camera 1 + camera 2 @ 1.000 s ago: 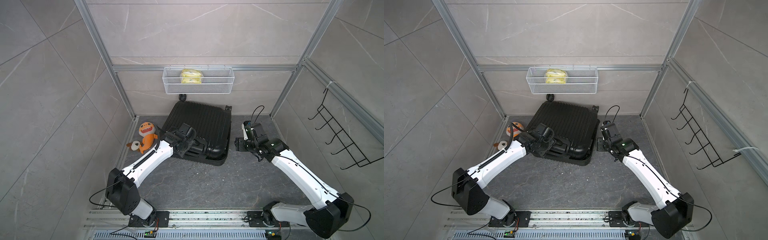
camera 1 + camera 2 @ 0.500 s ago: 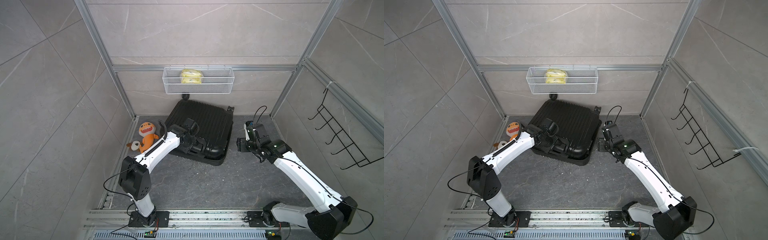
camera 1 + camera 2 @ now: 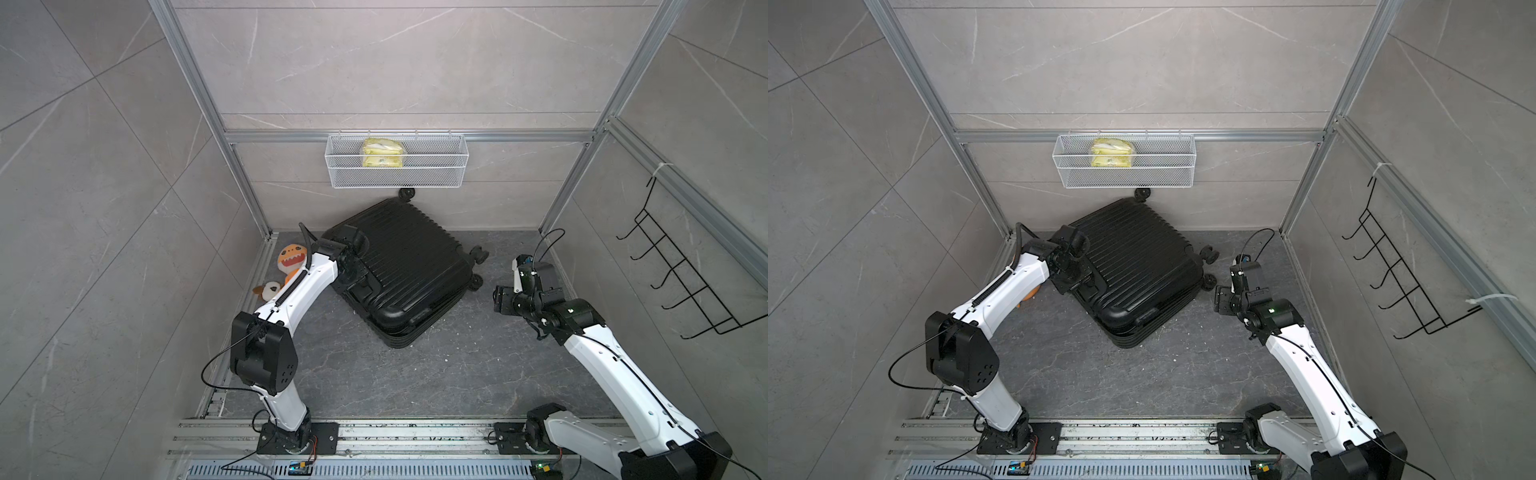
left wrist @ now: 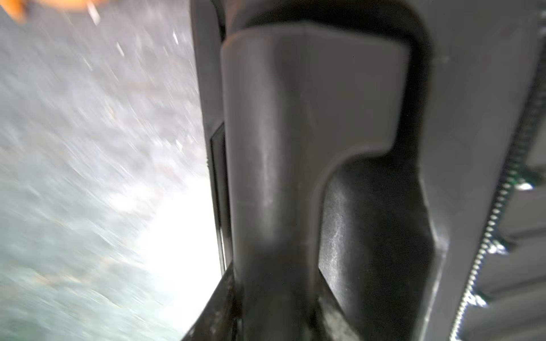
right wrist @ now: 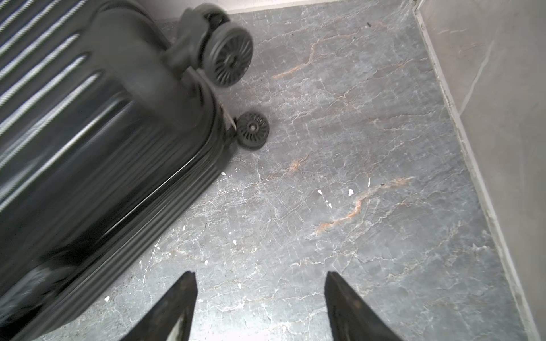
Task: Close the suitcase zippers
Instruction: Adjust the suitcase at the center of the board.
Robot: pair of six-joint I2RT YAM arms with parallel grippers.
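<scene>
We find the suitcase (image 3: 411, 266) lying flat on the floor (image 5: 354, 177), towards the far wall and a little left of centre, turned so that one rounded corner points to the near side. Its two halves lie one on the other, and its wheels (image 5: 230, 59) stick out on the right.

The left gripper (image 3: 361, 286) sits against the left edge of the case, at the side handle (image 4: 266, 147). The handle fills the left wrist view, and the jaws are clamped on it. The edge of the ribbed top shell shows there as a thin beaded line just beside the handle's recess.

The right gripper (image 5: 259, 274) hangs over bare floor near the right side of the case. Its jaws are spread well apart and hold nothing.

We judge the step in hand to be turning the case by its handle so that a pull can be reached. To do it well, we keep the handle held firmly, so that the case turns with the left gripper. We bring the right gripper low to the seam and pinch the small pull squarely. Then we draw it along the track, slowing at the corners
</scene>
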